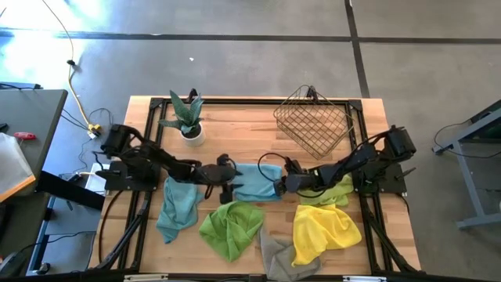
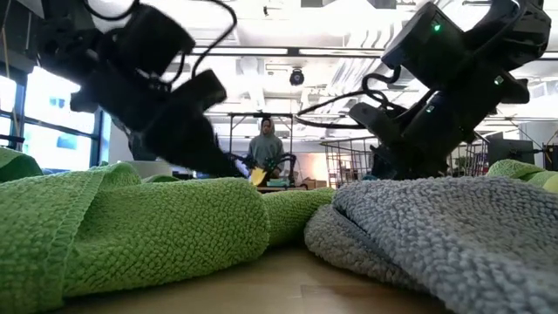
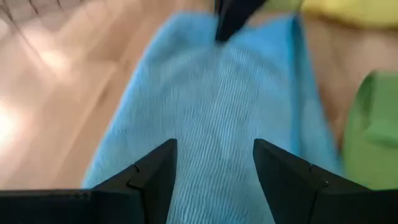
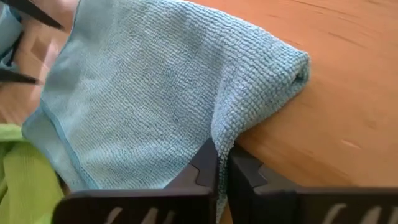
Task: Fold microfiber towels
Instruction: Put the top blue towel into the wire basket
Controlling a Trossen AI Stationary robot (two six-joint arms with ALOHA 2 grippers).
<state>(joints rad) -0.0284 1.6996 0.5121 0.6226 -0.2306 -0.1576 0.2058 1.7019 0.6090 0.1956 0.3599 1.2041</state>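
Right gripper (image 4: 222, 163) pinches the teal-blue towel's (image 4: 143, 93) edge — jaws clamped; left gripper (image 3: 214, 163) hovers above it, jaws apart.

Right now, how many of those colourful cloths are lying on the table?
6. Teal towel at centre, between both grippers; second teal towel left of it; green towel front centre; grey towel at the front edge; yellow towel front right; second green towel behind it, partly hidden.
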